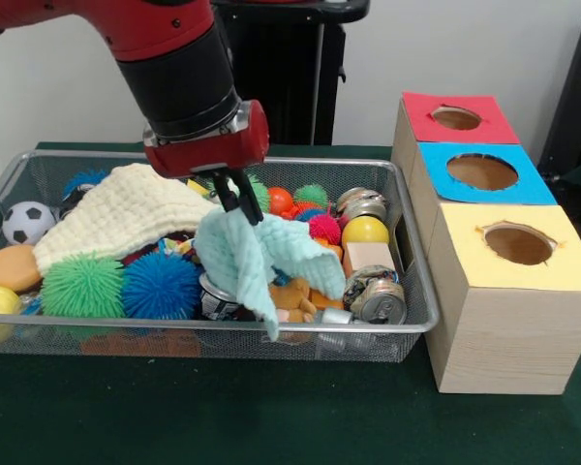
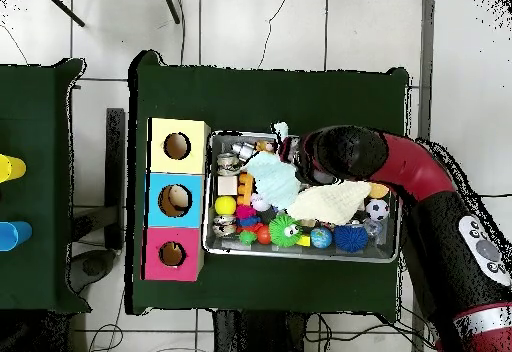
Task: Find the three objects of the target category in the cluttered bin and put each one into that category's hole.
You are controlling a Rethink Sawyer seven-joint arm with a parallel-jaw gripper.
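1. the gripper (image 1: pixel 236 199) is hanging over the middle of the wire basket (image 1: pixel 418 320), its fingers pinching a pale green cloth (image 1: pixel 261 254) and holding it up.
2. a brown plush toy (image 1: pixel 290 295) is peeking out under the cloth, near the cans (image 1: pixel 378 298).
3. the red-topped hole (image 1: pixel 456 118) is sitting at the far right, empty on the desk (image 1: pixel 271 417).

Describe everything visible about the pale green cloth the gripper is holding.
The pale green cloth looks soft and waffle-textured. The gripper pinches its top edge, lifting it so it hangs in folds over the clutter in the wire bin. Its lower corner droops toward the bin's front wall, draping over a crushed can and an orange-brown plush.
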